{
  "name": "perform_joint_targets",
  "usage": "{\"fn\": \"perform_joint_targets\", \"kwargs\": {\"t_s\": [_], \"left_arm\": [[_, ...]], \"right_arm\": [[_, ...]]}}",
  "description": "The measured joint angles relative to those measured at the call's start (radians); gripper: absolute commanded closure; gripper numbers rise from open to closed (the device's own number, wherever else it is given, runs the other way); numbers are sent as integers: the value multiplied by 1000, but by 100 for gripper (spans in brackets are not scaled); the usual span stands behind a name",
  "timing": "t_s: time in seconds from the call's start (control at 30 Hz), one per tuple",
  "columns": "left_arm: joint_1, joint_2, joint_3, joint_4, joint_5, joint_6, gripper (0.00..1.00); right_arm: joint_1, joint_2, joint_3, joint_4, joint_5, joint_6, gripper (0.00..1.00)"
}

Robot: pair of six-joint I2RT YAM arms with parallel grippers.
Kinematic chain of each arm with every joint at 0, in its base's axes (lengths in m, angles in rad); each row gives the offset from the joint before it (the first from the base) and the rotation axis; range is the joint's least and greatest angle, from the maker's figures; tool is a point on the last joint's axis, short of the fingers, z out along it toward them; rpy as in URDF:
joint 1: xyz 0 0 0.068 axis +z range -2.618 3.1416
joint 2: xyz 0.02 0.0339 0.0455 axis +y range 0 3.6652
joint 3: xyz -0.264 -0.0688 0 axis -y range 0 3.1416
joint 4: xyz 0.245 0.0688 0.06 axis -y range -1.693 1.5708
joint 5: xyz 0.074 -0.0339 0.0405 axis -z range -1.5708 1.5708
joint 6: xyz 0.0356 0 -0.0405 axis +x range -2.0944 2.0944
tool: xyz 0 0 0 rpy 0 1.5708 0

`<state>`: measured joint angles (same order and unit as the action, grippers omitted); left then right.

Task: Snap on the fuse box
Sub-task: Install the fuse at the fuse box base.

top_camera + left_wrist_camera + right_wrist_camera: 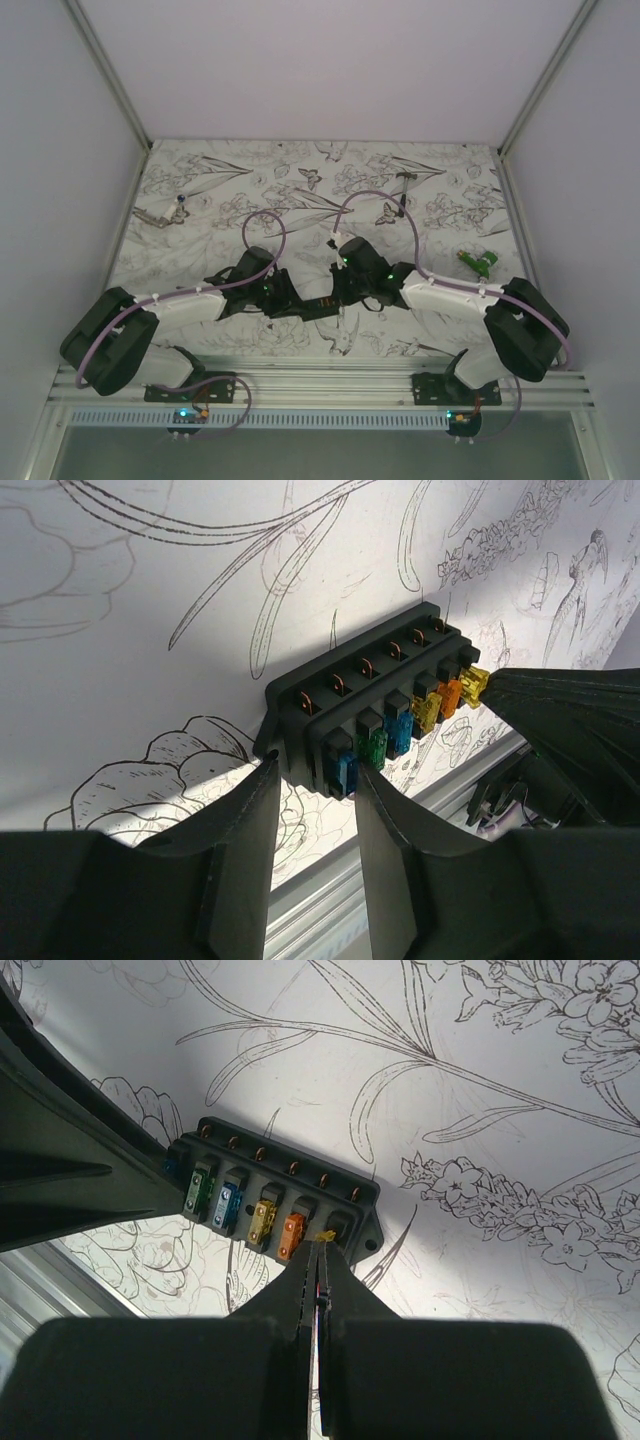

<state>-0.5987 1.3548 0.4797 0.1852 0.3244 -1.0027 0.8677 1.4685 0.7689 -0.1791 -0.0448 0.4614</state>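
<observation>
Clamping the fuse box (370, 695) end, the left hand (312, 778) has table (150, 600) room beyond.

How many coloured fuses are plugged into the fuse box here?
6 fuses, in one row along the fuse box: from the left gripper's end, blue, green, blue, yellow, orange, then yellow at the right gripper's tip. None looks hidden.

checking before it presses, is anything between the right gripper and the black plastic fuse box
nothing visible: the shut right gripper sits right at the small yellow fuse on one end of the black rectangular plastic fuse box
</observation>
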Motion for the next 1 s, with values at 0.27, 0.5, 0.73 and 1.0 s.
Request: {"fn": "perform_joint_targets", "kwargs": {"t_s": [0.27, 0.5, 0.73, 1.0], "left_arm": [[4, 0, 0, 1, 0, -4, 64], [10, 0, 0, 1, 3, -11, 66], [13, 0, 0, 0, 7, -15, 66], [19, -7, 0, -8, 3, -16, 66]], "right_arm": [[2, 20, 24, -23, -7, -15, 100], [2, 38, 48, -47, -10, -28, 100], [1, 17, 47, -88, 17, -39, 100], [-3, 36, -6, -261, 53, -66, 100]]}}
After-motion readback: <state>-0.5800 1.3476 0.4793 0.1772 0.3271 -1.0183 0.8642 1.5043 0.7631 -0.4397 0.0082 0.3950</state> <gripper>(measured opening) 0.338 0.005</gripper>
